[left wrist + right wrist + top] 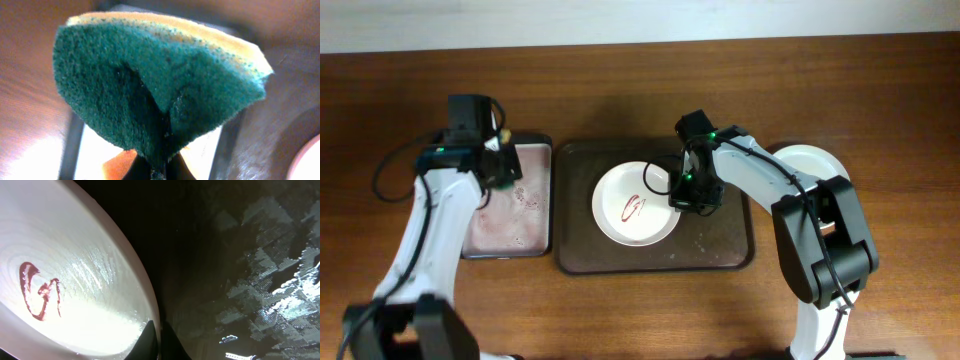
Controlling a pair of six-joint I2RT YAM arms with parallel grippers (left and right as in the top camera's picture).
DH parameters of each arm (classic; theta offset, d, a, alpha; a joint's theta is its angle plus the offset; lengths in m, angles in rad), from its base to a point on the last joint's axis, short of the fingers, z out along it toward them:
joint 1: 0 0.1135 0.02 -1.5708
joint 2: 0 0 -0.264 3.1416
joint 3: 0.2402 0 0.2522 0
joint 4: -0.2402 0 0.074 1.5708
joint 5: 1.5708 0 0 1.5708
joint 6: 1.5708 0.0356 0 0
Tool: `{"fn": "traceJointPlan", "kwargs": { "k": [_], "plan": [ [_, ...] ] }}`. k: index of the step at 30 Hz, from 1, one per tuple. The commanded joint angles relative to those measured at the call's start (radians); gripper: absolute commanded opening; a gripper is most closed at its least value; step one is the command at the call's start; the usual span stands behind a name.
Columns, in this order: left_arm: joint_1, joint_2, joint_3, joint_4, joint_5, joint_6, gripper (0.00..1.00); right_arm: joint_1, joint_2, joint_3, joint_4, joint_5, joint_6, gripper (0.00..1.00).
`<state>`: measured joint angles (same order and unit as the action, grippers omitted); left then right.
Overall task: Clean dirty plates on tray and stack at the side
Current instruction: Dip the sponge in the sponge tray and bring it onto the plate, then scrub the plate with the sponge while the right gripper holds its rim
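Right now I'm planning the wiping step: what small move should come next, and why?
Probably swing the left gripper, holding the sponge, across to the plate: its red squiggle is unwiped, and the right gripper seems to pinch its rim.

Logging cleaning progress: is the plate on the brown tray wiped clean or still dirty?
Dirty. A red sauce squiggle lies inside the plate on the tray, clear in the overhead and right wrist views.
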<state>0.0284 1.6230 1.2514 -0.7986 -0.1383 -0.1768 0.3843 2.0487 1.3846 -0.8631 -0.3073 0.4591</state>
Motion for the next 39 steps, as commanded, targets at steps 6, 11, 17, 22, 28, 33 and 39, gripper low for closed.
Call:
{"fn": "traceJointPlan", "kwargs": {
  "k": [6,11,17,22,28,33,39],
  "plan": [
    [-0.002,0.141,-0.021,-0.081,0.099,-0.017,0.0,0.001,0.019,-0.012,-0.005,0.031,-0.01,0.04],
    [-0.002,0.093,-0.014,-0.082,0.167,-0.016,0.0,0.001,0.019,-0.012,-0.008,0.031,-0.01,0.04],
    [-0.067,-0.002,-0.007,-0.008,0.466,-0.017,0.0,0.001,0.019,-0.012,-0.008,0.031,-0.01,0.04],
    [-0.188,0.036,-0.007,0.058,0.558,-0.068,0.0,0.001,0.019,-0.012,-0.008,0.03,-0.01,0.04],
    [-0.315,0.142,-0.007,0.15,0.629,-0.153,0.0,0.001,0.019,-0.011,0.003,0.031,-0.01,0.05],
    [-0.379,0.226,-0.007,0.187,0.647,-0.206,0.0,0.0,0.019,-0.011,0.051,0.031,-0.01,0.11],
    [-0.423,0.288,-0.007,0.223,0.647,-0.238,0.0,0.0,0.019,-0.011,0.101,0.03,-0.009,0.04]
  ]
}}
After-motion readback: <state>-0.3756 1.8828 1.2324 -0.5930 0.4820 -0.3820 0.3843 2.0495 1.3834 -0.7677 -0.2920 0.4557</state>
